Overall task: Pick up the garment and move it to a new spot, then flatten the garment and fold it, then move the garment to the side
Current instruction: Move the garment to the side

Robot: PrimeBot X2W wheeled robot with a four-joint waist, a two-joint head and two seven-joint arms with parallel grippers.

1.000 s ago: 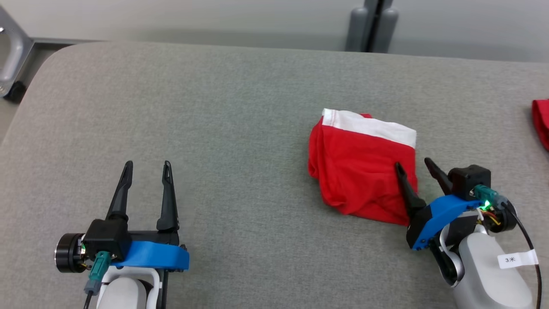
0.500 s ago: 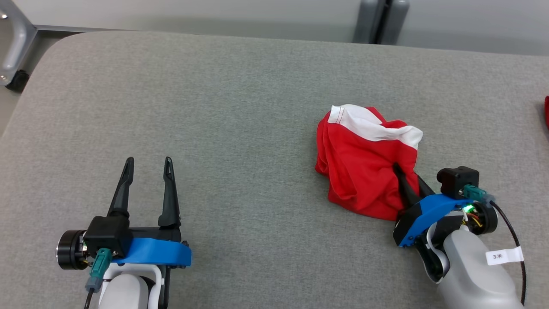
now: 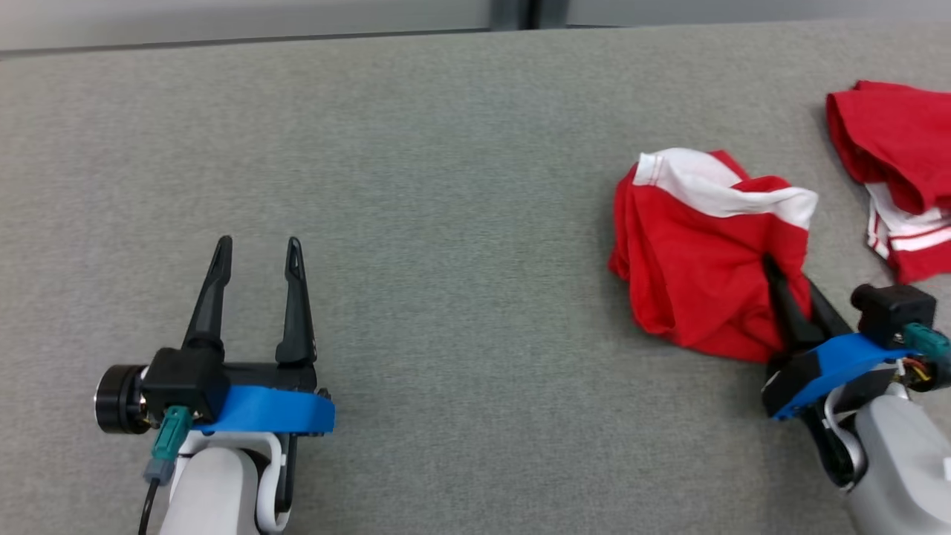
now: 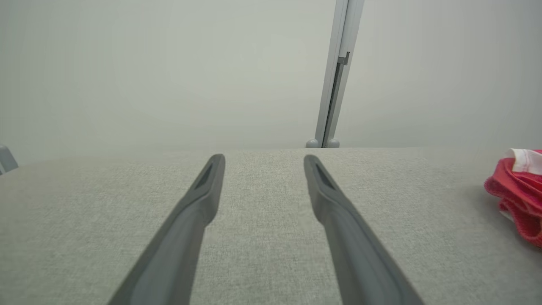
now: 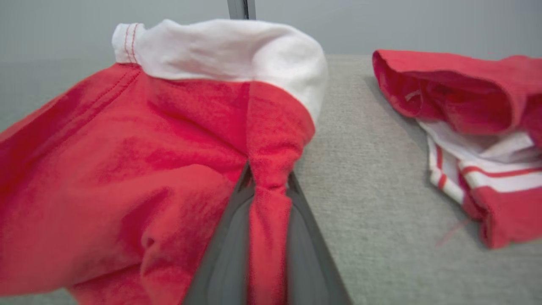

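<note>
Right wrist view shows my right gripper pinching a garment fold; left gripper wide; second garment nearby.

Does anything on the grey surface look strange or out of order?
The red garment is bunched in a heap, white band twisted, one fold pinched by the right gripper. A second red garment lies crumpled beside it. Nothing looks damaged.
</note>
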